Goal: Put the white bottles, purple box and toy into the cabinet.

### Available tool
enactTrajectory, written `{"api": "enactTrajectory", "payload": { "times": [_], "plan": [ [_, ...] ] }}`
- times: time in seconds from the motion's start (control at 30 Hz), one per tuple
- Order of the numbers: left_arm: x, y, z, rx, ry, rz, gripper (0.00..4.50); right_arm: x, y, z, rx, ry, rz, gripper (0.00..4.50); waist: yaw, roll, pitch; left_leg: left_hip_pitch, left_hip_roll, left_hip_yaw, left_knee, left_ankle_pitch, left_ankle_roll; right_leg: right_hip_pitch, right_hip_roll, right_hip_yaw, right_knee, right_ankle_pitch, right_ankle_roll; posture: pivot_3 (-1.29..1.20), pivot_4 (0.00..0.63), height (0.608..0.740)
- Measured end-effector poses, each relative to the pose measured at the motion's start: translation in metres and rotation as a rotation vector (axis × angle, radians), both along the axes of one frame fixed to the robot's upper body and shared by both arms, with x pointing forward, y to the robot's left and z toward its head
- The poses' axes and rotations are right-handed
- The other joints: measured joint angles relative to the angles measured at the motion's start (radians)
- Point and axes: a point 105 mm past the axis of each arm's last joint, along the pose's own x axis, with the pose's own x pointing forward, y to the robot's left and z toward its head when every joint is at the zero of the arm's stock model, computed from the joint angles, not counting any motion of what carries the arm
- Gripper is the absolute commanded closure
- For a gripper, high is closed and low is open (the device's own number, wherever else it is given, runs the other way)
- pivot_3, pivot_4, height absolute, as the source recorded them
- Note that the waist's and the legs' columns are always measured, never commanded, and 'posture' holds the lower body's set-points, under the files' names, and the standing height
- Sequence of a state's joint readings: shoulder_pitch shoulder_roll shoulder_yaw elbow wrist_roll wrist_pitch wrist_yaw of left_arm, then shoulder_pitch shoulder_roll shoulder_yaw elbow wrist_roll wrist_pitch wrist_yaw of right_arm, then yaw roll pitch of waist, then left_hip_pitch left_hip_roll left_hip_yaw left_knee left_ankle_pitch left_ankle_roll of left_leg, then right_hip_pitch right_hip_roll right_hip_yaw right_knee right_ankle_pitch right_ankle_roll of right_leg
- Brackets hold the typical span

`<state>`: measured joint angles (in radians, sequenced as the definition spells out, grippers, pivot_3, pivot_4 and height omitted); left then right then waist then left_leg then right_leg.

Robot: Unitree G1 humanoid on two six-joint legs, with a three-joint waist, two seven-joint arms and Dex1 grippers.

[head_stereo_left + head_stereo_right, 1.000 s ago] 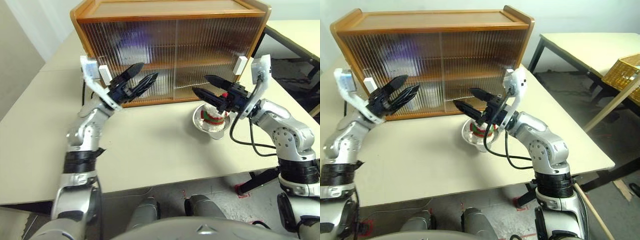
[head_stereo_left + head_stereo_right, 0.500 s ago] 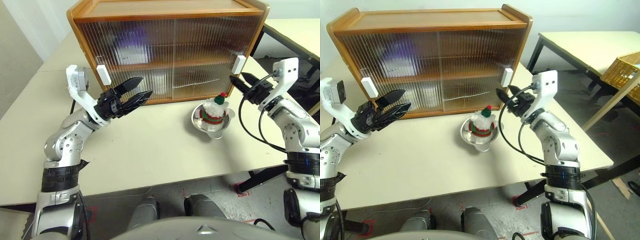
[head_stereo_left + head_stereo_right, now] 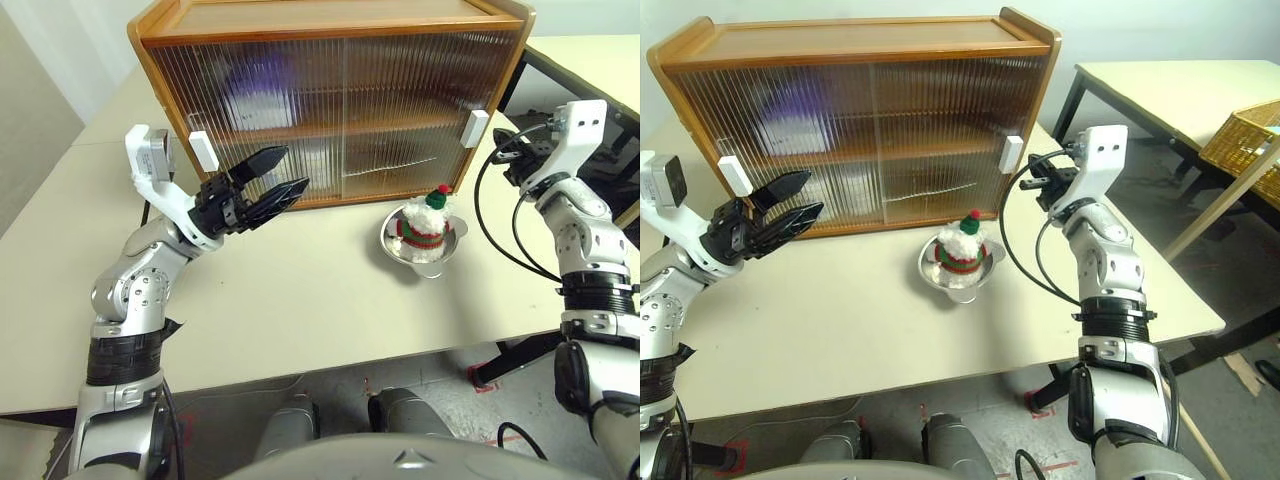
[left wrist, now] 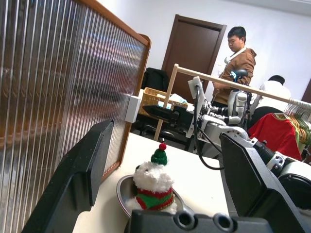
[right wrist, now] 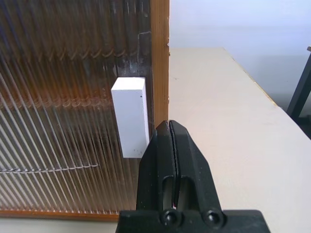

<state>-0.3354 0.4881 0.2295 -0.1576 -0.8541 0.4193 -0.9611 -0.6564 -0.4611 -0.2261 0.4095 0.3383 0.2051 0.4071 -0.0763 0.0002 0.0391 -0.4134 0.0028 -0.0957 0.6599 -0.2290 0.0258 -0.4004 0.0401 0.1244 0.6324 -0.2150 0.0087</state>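
The cabinet (image 3: 330,30) stands at the back of the table with both ribbed doors closed. A dim purple shape (image 3: 262,78), likely the purple box, shows through the left door on the upper shelf. I cannot make out the white bottles behind the ribbing. The toy (image 3: 424,222), white plush with a red-green cap, sits in a steel bowl in front of the cabinet's right end. My left gripper (image 3: 293,168) hangs open and empty just before the left door, right of its white handle (image 3: 203,150). My right gripper (image 5: 171,127) is shut and empty, its tip beside the right handle (image 5: 130,116).
The steel bowl (image 3: 397,243) rests on the cream table (image 3: 300,290), whose front edge is close to me. A second table (image 3: 1160,90) and a woven basket (image 3: 1245,140) stand to the right. Two people (image 4: 238,53) stand far off in the left wrist view.
My right gripper left the spot over the bowl, swung right to the cabinet's right handle and shut. My left gripper drew back a little from the left door, still open.
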Motion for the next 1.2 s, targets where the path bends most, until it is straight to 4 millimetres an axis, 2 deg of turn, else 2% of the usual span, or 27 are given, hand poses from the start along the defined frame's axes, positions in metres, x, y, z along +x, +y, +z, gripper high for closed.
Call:
{"api": "enactTrajectory", "payload": {
  "times": [0.27,0.43,0.5,0.63,0.9,1.2],
  "plan": [
    [-0.002,-0.003,0.003,0.033,-0.049,0.017,0.00,0.008,0.016,0.003,0.029,0.003,0.026,4.46,0.002,0.001,0.000,0.000,0.000,0.000,0.000,0.000,0.000,0.000,0.000,0.000,0.000,0.000,-0.001,-0.08,0.042,0.740],
    [-0.002,-0.002,0.003,0.034,-0.055,0.021,0.00,0.011,0.028,-0.003,0.052,0.034,0.054,4.46,0.003,0.001,0.000,0.000,0.000,0.000,0.000,0.000,0.000,-0.001,0.000,0.000,0.000,0.000,-0.001,-0.08,0.042,0.740],
    [-0.002,-0.002,0.003,0.032,-0.059,0.022,0.00,0.012,0.041,-0.005,0.068,0.047,0.087,4.46,0.001,0.001,0.000,0.000,0.000,0.000,-0.001,0.000,0.000,-0.001,0.000,0.000,0.000,0.000,-0.002,-0.08,0.040,0.740],
    [-0.002,-0.004,0.003,0.025,-0.066,0.023,0.00,0.009,0.081,-0.006,0.081,0.071,0.192,4.46,0.001,0.002,0.001,0.000,0.001,0.000,-0.002,0.000,0.000,-0.003,0.001,0.000,0.001,0.000,-0.003,-0.08,0.041,0.740],
    [-0.001,-0.004,0.002,0.043,-0.077,0.038,0.00,-0.003,0.130,-0.002,0.102,0.089,0.341,4.46,0.008,0.002,0.001,-0.004,0.001,0.000,-0.001,0.000,0.000,-0.006,0.001,0.000,0.001,0.000,-0.004,-0.07,0.041,0.740],
    [-0.002,-0.004,-0.002,0.057,-0.077,0.041,0.00,-0.010,0.152,-0.006,0.108,0.118,0.443,4.46,0.015,0.002,0.000,-0.004,0.001,0.000,-0.001,0.000,0.000,-0.007,0.001,-0.001,0.002,0.000,-0.005,-0.05,0.035,0.740]
  ]
}}
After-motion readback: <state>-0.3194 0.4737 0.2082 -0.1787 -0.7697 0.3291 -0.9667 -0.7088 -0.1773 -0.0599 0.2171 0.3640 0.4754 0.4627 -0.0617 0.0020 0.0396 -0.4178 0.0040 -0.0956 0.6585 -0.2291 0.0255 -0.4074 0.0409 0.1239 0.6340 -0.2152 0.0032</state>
